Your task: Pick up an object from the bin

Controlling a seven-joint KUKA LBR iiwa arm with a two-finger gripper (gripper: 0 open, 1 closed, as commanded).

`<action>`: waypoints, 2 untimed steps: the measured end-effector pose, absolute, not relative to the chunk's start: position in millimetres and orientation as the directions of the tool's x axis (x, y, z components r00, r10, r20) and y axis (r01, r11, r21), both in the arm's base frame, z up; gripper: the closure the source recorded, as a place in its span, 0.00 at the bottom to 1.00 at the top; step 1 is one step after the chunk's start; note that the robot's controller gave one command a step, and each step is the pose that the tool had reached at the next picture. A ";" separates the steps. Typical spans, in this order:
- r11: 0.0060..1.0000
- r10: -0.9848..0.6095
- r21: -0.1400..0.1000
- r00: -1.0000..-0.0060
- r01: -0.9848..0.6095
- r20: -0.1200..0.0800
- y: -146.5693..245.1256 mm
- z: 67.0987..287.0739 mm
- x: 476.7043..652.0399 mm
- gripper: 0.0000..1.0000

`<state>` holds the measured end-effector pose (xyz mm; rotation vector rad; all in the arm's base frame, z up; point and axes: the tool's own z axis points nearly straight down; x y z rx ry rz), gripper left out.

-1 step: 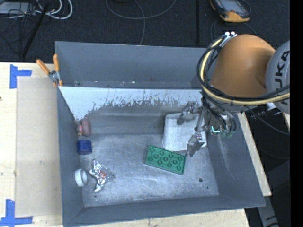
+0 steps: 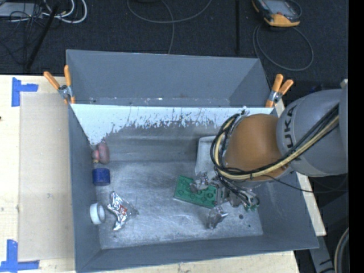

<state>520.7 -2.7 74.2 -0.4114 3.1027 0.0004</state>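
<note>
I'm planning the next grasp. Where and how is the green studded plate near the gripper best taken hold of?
Probably from straight above, pinching across its narrow width at the free left half. The green plate lies flat and thin on the bin floor, so only its long edges offer purchase; its right end is hidden by the gripper.

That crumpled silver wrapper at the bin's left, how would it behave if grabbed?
The wrapper looks thin and crumpled, so it is probably light and floppy and likely to squash. Its shiny surface hints that it may slip.
</note>
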 end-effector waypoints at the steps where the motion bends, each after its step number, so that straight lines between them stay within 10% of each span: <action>1: 0.965 -0.261 -0.001 -0.965 -0.261 -0.015 -1.9 78.0 522.5 1.00; 2: 0.935 -0.355 -0.002 -0.935 -0.355 -0.007 -9.8 195.8 519.4 1.00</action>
